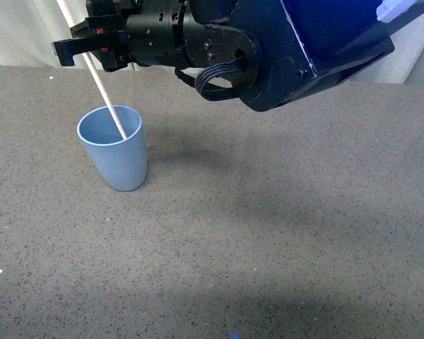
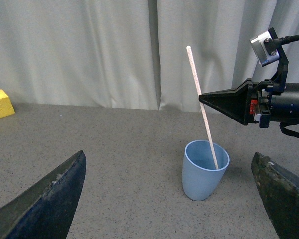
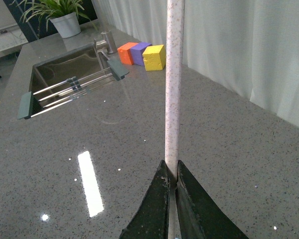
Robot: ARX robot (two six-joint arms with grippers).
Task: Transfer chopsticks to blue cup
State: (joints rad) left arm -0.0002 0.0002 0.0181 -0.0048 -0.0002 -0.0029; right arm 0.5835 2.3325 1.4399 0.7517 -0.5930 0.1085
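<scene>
The blue cup (image 1: pixel 115 147) stands upright on the grey speckled counter at the left. The chopsticks (image 1: pixel 101 90), a thin cream-white stick, lean with the lower end inside the cup and the top tilted up and to the left. My right gripper (image 1: pixel 78 44) is shut on the stick above the cup. In the left wrist view the cup (image 2: pixel 204 171) and the stick (image 2: pixel 203 108) show ahead, with the right gripper (image 2: pixel 202 98) on the stick. In the right wrist view the stick (image 3: pixel 172 89) rises from between the shut fingertips. My left gripper (image 2: pixel 172 196) is open and empty, short of the cup.
The counter (image 1: pixel 268 233) runs to white curtains at the back. A yellow block (image 2: pixel 1 104) lies far off by the curtains. The right wrist view shows a sink (image 3: pixel 65 67) with a rack, orange, purple and yellow blocks (image 3: pixel 139 54), and a potted plant (image 3: pixel 65 17).
</scene>
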